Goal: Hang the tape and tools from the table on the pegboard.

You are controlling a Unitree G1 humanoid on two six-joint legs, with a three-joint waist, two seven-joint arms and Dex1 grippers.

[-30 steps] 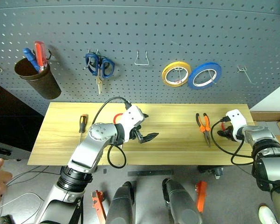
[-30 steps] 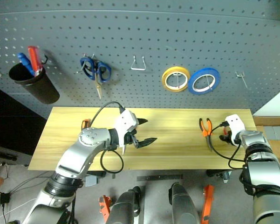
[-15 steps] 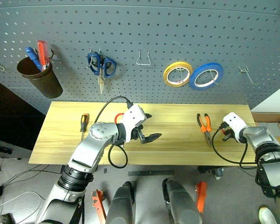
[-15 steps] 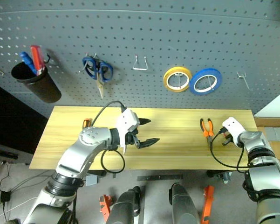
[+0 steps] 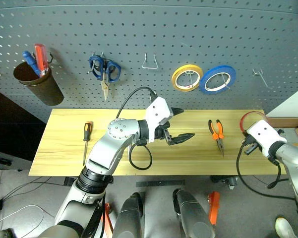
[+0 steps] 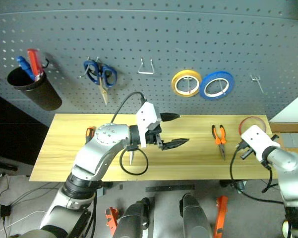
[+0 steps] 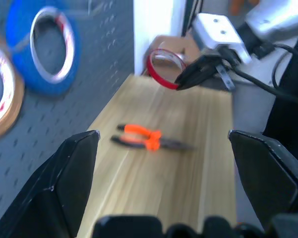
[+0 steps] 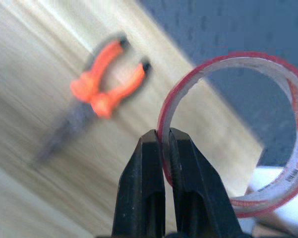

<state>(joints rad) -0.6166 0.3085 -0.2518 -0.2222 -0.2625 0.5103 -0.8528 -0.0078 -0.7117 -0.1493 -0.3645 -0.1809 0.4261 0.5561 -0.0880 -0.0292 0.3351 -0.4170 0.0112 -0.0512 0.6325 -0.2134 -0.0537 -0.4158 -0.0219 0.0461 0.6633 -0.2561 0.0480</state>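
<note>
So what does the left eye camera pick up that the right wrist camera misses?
Left eye alone: the pegboard's hanging blue scissors, yellow roll, blue roll, the cup of screwdrivers, the loose screwdriver and the open left gripper. Right wrist alone: the right gripper pinching the red tape's rim, close up. Shared: the tape, the orange pliers and the table.
</note>
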